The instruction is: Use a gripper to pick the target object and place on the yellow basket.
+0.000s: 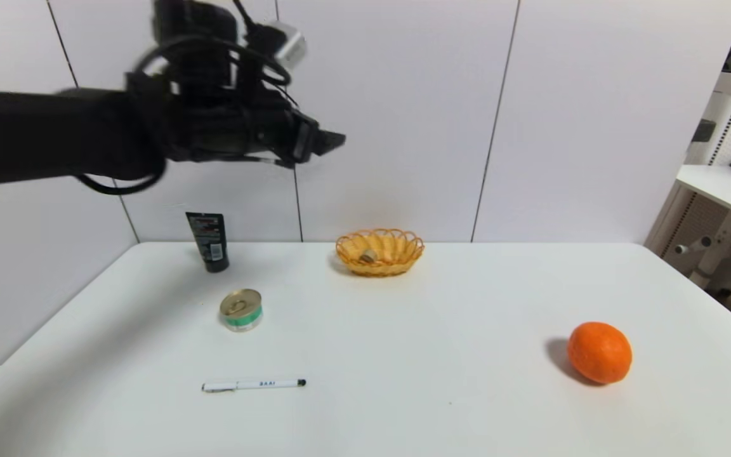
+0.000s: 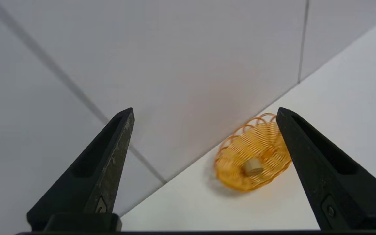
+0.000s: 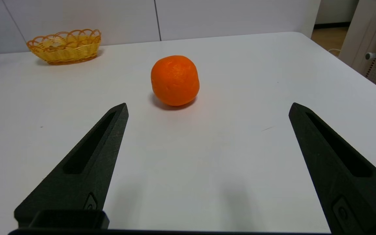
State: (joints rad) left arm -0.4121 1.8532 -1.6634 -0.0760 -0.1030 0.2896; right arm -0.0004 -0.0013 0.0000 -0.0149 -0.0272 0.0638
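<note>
The target object (image 1: 368, 256) is lying inside the yellow basket (image 1: 403, 259) at the far side of the table (image 1: 403, 381), so I am judging the placing as done. My left gripper (image 2: 204, 112) is hanging high above the table with jaws wide and holding nothing. My right gripper (image 3: 207, 107) is waiting low near the orange (image 3: 175, 80), jaws also wide.

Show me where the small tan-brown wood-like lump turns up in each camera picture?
Head view: small tan-brown wood-like lump lies inside the yellow woven wicker basket.
Left wrist view: lump in the basket, between the open left gripper fingers.
Right wrist view: lump hidden.
Shared landmark: the basket.
</note>
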